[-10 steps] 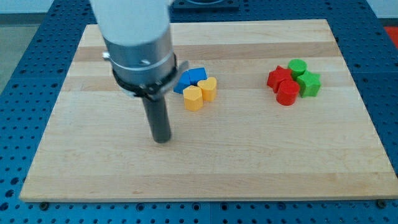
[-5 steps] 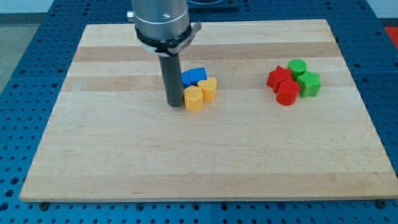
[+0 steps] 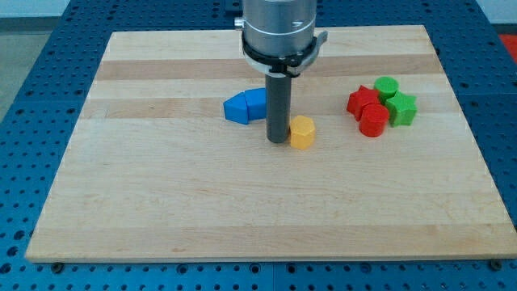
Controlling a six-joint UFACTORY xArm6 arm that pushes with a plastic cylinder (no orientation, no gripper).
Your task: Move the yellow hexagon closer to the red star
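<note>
The yellow hexagon (image 3: 302, 132) lies near the board's middle. My tip (image 3: 279, 140) stands right against its left side. The red star (image 3: 360, 101) lies to the right, at the left of a cluster of red and green blocks, a gap away from the hexagon. Only one yellow block shows; the rod may hide another.
A red cylinder (image 3: 373, 121), a green cylinder (image 3: 386, 86) and a green star (image 3: 401, 109) are packed against the red star. Two blue blocks (image 3: 245, 106) lie just left of the rod. The wooden board (image 3: 121, 202) rests on a blue perforated table.
My tip swept up and to the right, reached the yellow hexagon's left side and pushed it right, away from the blue blocks. The second yellow block no longer shows.
</note>
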